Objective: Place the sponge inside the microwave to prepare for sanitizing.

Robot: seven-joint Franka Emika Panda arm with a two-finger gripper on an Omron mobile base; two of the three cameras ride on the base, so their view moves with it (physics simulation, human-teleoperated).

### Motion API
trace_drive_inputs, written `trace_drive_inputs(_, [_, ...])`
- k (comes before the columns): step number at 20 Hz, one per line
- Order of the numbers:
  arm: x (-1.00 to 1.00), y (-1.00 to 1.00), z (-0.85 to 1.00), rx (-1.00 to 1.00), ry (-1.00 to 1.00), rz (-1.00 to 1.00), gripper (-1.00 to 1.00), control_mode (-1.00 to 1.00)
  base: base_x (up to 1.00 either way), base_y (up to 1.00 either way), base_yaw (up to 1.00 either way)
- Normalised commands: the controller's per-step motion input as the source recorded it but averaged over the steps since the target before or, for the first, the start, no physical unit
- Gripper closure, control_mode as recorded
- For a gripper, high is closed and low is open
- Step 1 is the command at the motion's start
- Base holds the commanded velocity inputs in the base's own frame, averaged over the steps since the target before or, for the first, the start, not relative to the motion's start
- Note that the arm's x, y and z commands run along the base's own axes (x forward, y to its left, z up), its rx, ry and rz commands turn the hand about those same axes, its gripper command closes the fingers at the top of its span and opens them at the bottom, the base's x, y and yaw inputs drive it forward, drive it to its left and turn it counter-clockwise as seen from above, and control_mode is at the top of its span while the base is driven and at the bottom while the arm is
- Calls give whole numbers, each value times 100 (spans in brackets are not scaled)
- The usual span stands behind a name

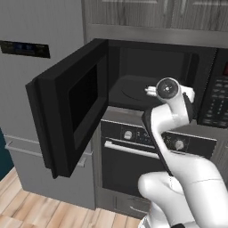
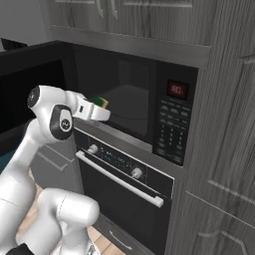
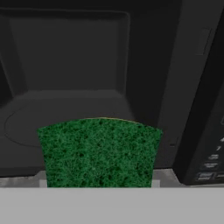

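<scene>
the sponge [image 3: 99, 151], green face showing with a thin yellow edge, sits at the mouth of the black microwave [image 1: 133, 75], whose door [image 1: 67, 116] is swung wide open.

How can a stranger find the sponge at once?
Look at the open microwave above the black oven. In front of its cavity, the white arm's tool holds the sponge. It is the one green-and-yellow thing among black and grey surfaces.
</scene>
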Motion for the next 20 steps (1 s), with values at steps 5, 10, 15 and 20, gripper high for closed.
trace_drive_inputs(5, [43, -2, -2, 3, -2, 0, 100, -100, 0, 0, 0])
trace_drive_inputs(10, [48, 0, -3, 0, 0, 0, 100, -100, 0, 0, 0])
trace_drive_inputs(15, [42, -2, -11, 0, 0, 0, 100, -100, 0, 0, 0])
trace_drive_inputs(20, [42, -4, -16, 0, 2, 0, 100, -100, 0, 0, 0])
